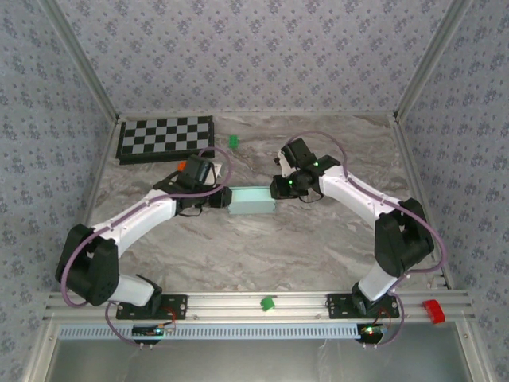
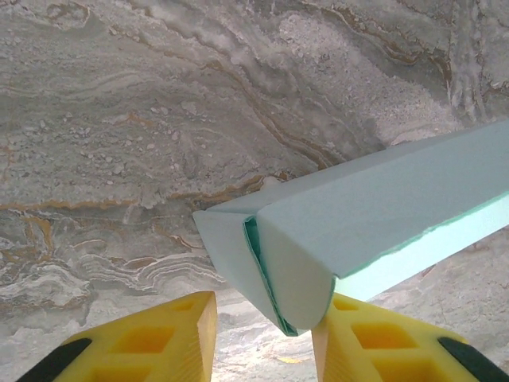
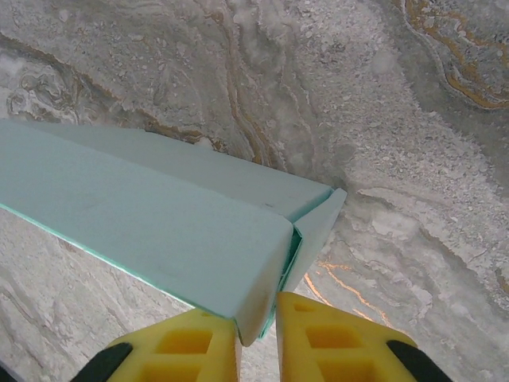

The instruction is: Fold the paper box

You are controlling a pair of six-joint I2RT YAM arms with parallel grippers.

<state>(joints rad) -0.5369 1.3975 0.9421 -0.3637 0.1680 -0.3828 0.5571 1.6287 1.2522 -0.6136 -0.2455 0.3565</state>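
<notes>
Grey marbled desk [image 1: 318,247] inside patterned walls, with a black-and-white checkerboard [image 1: 165,139] at the far left corner, well apart from the work. The pale light-blue thin-card paper box [image 1: 250,200] lies mid-desk between the two arms as a long closed-up rectangular body, one claw at each end.

We read the left claw [image 2: 262,314] as partly open. The box's left end sits between its yellow fingers, touching the one on the right of the wrist view, with clear desk showing on the other side – no clamp. The right claw [image 3: 258,310] is nearly closed, and the lower corner of the box's right end looks nipped between its fingers. How firm that hold is, we cannot tell.

Step in hand, as we judge it: closing the ends. The body looks formed, but a seam shows at both ends and the left flap stands slightly proud. The next move calls for pressing that flap home along the box's length, with the far end braced – gently, since thin card would dent or skid on the desk.
</notes>
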